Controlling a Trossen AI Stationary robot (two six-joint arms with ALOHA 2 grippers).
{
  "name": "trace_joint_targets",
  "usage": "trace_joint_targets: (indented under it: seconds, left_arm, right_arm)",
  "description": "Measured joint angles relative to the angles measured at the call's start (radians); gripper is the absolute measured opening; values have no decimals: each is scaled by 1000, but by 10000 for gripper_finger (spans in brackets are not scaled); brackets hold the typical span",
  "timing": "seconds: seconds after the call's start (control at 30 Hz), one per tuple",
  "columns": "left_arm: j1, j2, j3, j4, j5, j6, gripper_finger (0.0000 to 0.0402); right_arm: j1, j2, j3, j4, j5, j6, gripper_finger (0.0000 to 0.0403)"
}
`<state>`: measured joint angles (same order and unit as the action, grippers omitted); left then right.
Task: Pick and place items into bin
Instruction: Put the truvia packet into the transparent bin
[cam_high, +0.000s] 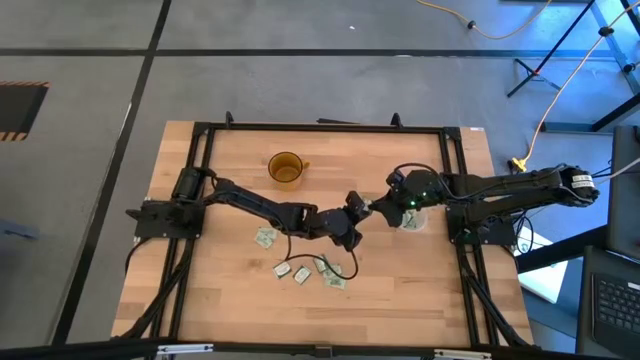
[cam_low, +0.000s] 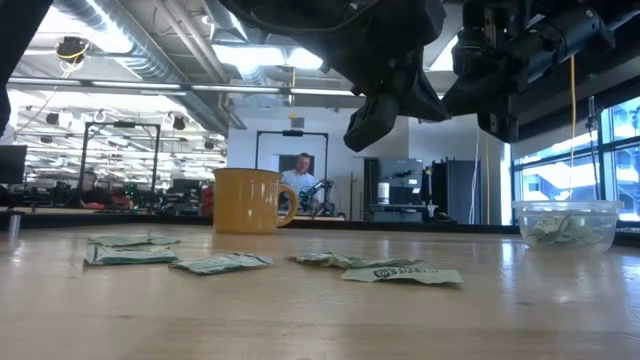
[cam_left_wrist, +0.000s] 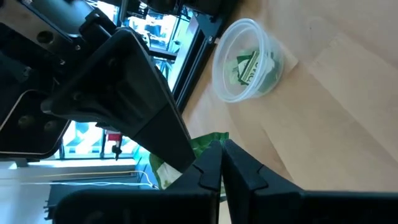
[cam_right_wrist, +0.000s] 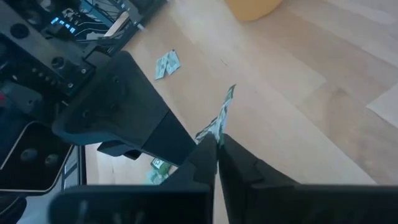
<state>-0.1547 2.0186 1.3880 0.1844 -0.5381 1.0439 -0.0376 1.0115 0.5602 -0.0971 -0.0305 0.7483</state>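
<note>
Several pale green and white packets (cam_high: 301, 272) lie flat on the table near its near edge, also low in the low view (cam_low: 220, 262). The clear bin (cam_high: 412, 220) stands right of centre under my right arm, with packets lying in it (cam_left_wrist: 245, 62). My left gripper (cam_high: 355, 212) hovers mid-table, just left of the bin, shut on a packet. My right gripper (cam_high: 382, 208) hangs close beside it, next to the bin, also shut on a packet. Whether both hold the same packet is unclear. My left gripper (cam_left_wrist: 221, 149) pinches a green packet (cam_left_wrist: 202, 144) between its two fingers; the packet sticks out to one side of the tips. It is lifted clear of the table. My right gripper (cam_right_wrist: 217, 142) pinches a packet by one end (cam_right_wrist: 216, 132) between its fingertips. The packet shows edge-on, juts out beyond the tips, and is lifted clear above the wood.
An amber cup with a handle (cam_high: 287, 167) stands toward the far edge, left of centre. A black frame (cam_high: 452, 160) runs around the tabletop. Bare wood lies between the cup and the loose packets. A person (cam_low: 303, 180) shows far off in the room behind.
</note>
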Motion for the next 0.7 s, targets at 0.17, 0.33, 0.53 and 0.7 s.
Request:
trace_joint_targets:
  seconds: [0.17, 0.33, 0.53, 0.7]
  left_arm:
    - [0, 0, 0, -1, 0, -3, 5]
    - [-1, 0, 0, -17, 17, -72, 43]
    - [-1, 0, 0, -68, 88, -207, 106]
    - [12, -25, 0, -205, 155, -372, 128]
  right_arm:
    - [0, 0, 0, 0, -1, -19, 9]
    - [0, -8, 0, -3, -1, -30, 4]
    - [-17, -79, 0, -47, 8, -78, 2]
    - [-34, -191, 0, -259, 10, -75, 2]
